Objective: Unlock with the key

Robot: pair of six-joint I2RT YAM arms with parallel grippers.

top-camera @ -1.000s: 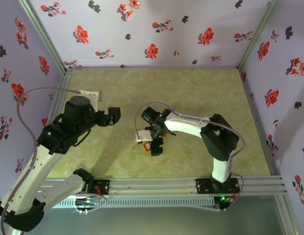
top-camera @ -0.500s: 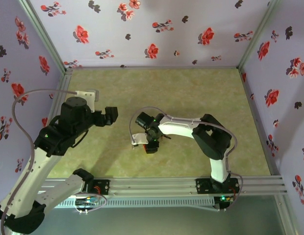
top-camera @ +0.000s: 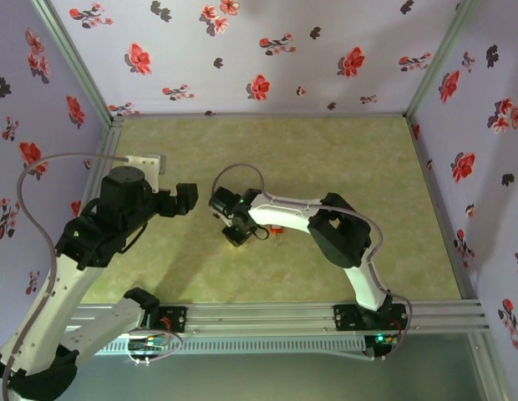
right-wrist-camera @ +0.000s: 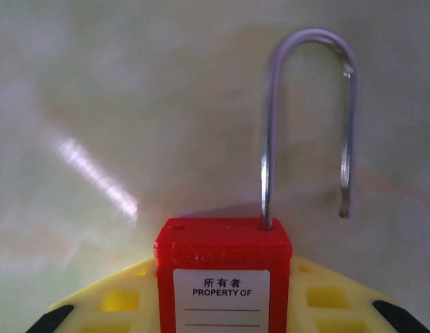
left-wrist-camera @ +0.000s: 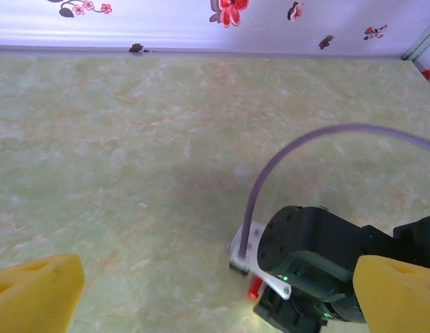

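Near the middle of the worktop (top-camera: 342, 167), a little toward its near edge, the right pincer (top-camera: 236, 232) is clenched on the body of the red padlock (right-wrist-camera: 222, 257). The long axis of the padlock runs straight out from this pincer, and the shackle (right-wrist-camera: 312, 38) points away with one leg free of the body. The left pincer (top-camera: 185, 199) stands released, close by toward the left edge. The key cannot be made out, so its direction from either pincer cannot be told.
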